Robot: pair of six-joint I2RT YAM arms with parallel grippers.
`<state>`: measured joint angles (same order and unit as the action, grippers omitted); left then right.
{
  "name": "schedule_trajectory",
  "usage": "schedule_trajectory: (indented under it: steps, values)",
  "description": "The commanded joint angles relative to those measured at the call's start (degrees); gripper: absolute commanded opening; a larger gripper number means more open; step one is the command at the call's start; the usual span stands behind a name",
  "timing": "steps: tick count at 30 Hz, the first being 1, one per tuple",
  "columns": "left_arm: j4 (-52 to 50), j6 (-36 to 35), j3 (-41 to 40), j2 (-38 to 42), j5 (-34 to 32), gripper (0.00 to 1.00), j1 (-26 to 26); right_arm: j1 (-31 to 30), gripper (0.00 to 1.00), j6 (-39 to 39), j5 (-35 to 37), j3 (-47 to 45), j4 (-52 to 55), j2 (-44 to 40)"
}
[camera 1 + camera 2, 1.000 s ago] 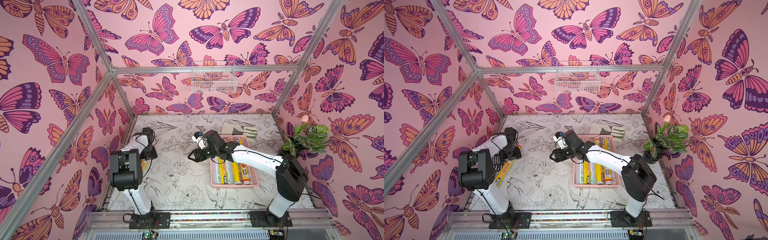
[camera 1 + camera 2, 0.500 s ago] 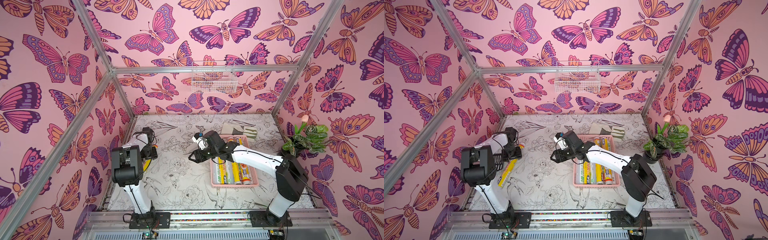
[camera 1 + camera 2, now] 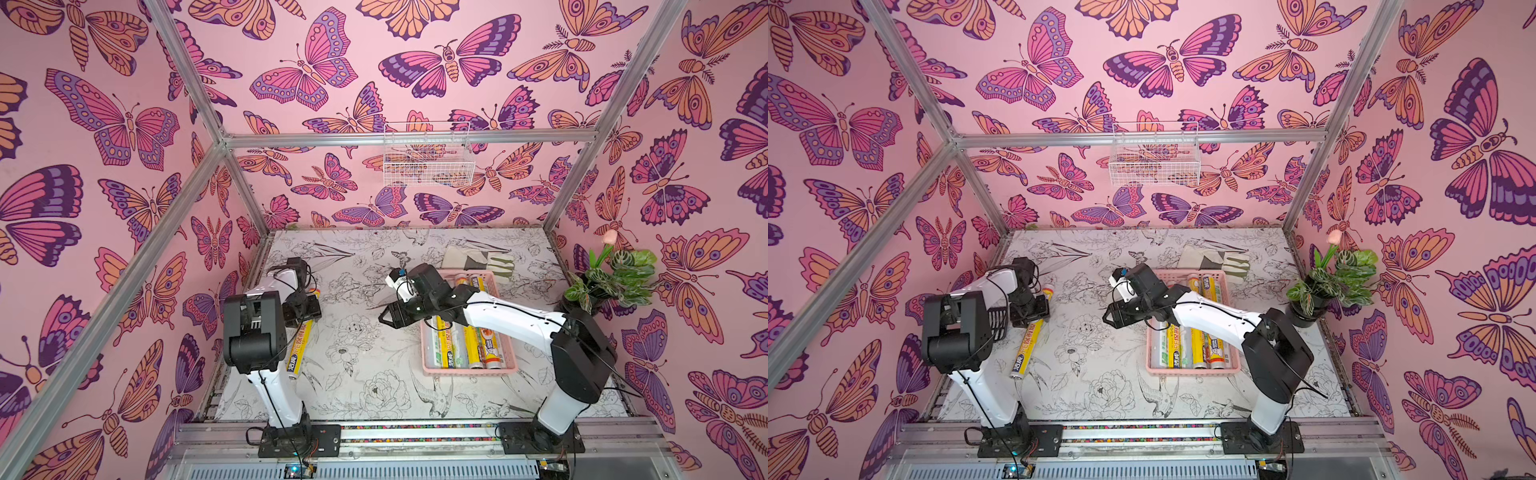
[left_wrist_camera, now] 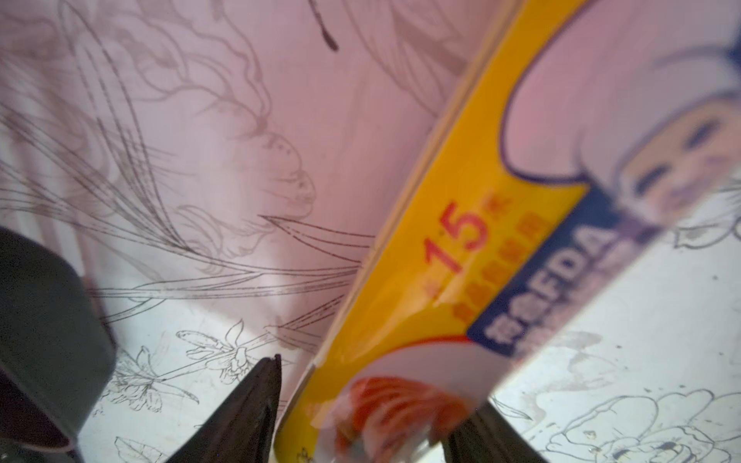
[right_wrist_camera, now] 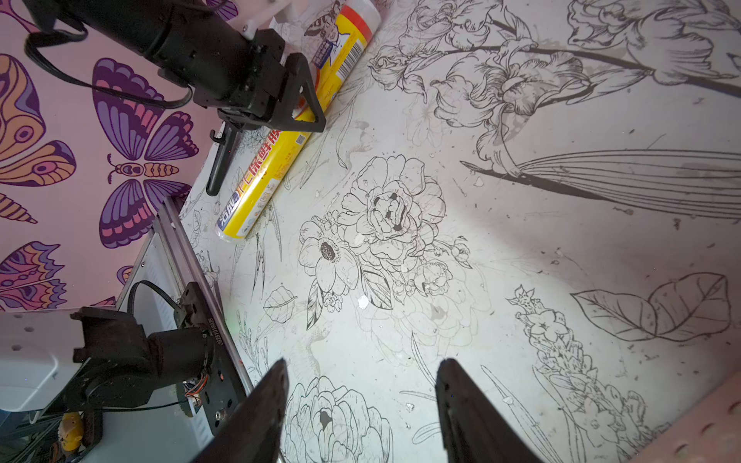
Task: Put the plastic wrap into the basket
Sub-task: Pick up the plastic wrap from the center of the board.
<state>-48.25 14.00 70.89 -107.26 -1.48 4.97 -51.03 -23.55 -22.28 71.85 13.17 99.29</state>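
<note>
The pink basket (image 3: 469,371) sits on the surface (image 3: 365,361) with several rolls of plastic wrap (image 3: 473,345) inside. One yellow roll (image 3: 1029,345) lies loose near the left wall. Your left jaws straddle it, though whether they grip it is unclear. Your right jaws hang partly open and empty, just left of the basket.

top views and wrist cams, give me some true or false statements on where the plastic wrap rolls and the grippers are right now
1. The pink basket already holds several plastic wrap rolls. True.
2. The right gripper grips a roll. False: its jaws stand apart with nothing between them.
3. A yellow roll is outside the basket, between the jaws of the left gripper. True.
4. The white wire basket stands on the table. False: it hangs from the rear frame rail.
</note>
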Motion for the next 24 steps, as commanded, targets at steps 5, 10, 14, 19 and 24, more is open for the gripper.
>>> schedule_trajectory:
  steps: [5,10,14,19,24]
  values:
    - [-1.5,0.0,-0.9,-1.4,0.7,0.56,-1.8,0.3,0.62,0.2,2.8,-2.0,0.4,-3.0]
    - [-1.7,-0.3,-0.1,0.9,0.8,0.44,-4.9,1.1,0.62,0.1,5.4,-3.2,0.7,-5.1]
    - [-2.1,-0.1,1.2,4.2,1.0,0.37,-7.7,1.8,0.63,-0.3,8.5,-4.8,0.6,-7.5]
    - [-2.1,1.5,3.0,9.4,2.3,0.31,-11.4,2.7,0.63,-1.5,13.5,-7.9,-0.5,-12.1]
    - [-1.1,4.6,5.2,14.9,4.2,0.27,-15.4,3.4,0.63,-2.2,18.4,-11.5,-2.4,-16.9]
